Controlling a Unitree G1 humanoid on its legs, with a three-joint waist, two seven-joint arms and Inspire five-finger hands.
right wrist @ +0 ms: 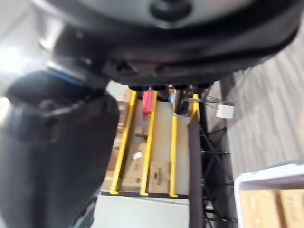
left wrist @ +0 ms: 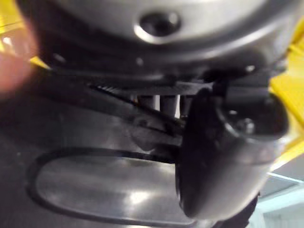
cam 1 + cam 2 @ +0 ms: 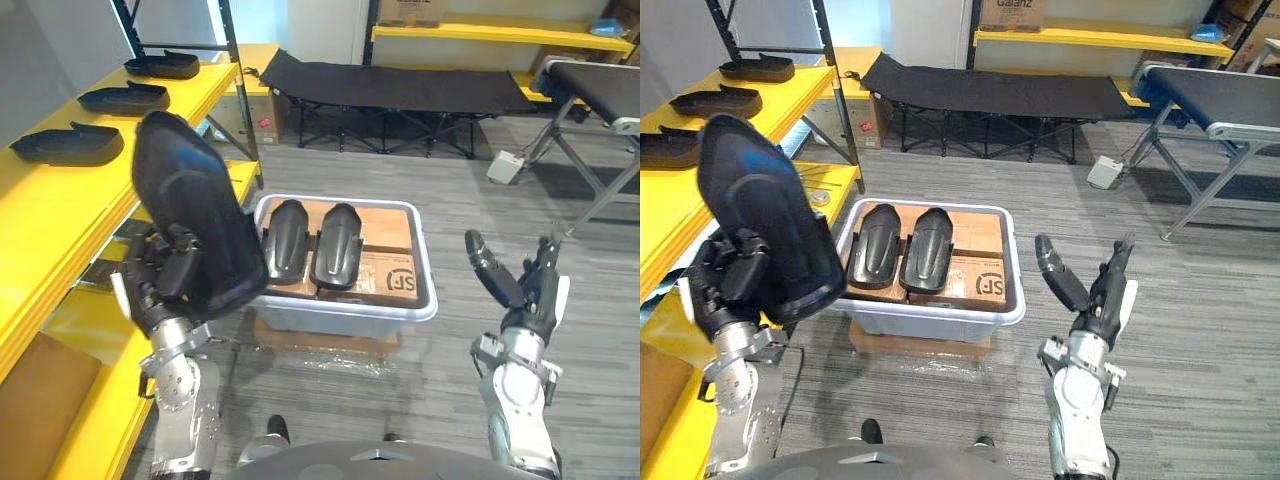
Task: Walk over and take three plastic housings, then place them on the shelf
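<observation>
Beside the yellow shelf point(image 3: 60, 200), the left hand point(image 3: 165, 272) grips a black plastic housing point(image 3: 185, 190) upright. Two more housings point(image 3: 335, 245) lie on print-marked cardboard point(image 3: 385, 272) in the bin point(image 3: 340, 320) between it and the empty, straight-fingered right hand point(image 3: 527, 300).

6 housings point(image 3: 68, 145) point(image 3: 125, 99) point(image 3: 163, 66) point(image 3: 195, 215) point(image 3: 283, 234) point(image 3: 336, 245), 1 bin point(image 3: 340, 322), 2 hands point(image 3: 165, 268) point(image 3: 525, 292)

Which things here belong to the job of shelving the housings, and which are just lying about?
Job: held housing in the left hand; two bin housings; bin; shelf; three shelved housings; right hand, open and empty.
Lying about: cot; conveyor; white box on the floor.
</observation>
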